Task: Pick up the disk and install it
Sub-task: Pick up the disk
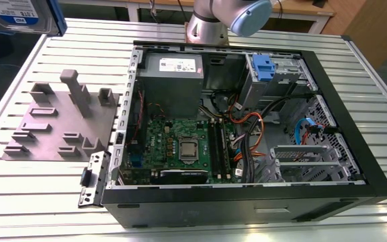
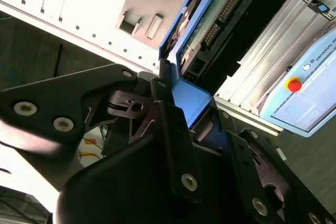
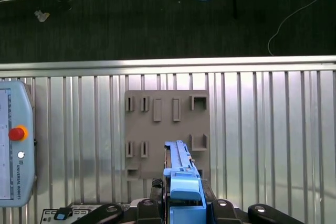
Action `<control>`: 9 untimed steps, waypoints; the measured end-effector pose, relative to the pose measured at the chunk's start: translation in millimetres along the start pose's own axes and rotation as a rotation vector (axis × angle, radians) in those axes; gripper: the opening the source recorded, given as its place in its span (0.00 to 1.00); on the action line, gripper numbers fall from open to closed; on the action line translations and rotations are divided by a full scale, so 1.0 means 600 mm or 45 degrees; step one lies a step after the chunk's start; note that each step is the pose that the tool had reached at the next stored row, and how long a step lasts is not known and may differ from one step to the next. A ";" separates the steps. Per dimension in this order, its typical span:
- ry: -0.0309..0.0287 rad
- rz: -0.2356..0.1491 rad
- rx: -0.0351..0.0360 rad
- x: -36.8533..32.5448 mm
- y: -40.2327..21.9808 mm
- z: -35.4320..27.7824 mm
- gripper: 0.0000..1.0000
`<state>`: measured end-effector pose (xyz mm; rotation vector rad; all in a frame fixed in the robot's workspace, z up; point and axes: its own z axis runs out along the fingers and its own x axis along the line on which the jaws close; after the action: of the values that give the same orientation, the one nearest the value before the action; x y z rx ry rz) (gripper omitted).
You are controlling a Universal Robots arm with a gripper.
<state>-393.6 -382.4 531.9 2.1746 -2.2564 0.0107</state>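
Gripping disk, claw over slatted metal table

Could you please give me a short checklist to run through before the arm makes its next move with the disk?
1. Disk held in the gripper, clamped on its blue frame: ok.
2. Disk hanging above the grey holder plate, not touching it: ok.
3. Computer case open on top: ok.
4. Drive cage slot free: cannot tell.
5. Cables out of the cage's way: cannot tell.
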 end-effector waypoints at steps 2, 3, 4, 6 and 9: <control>0.0000 0.000 0.0000 0.004 -0.002 0.000 0.36; 0.0000 0.000 0.0001 0.004 -0.003 0.000 0.36; 0.0000 0.000 0.0000 0.005 -0.005 0.000 0.36; 0.0001 0.000 -0.0001 0.005 -0.009 0.000 0.36; 0.0001 0.000 -0.0001 0.005 -0.017 0.000 0.36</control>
<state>-383.6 -385.8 532.0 2.1742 -2.2567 0.0107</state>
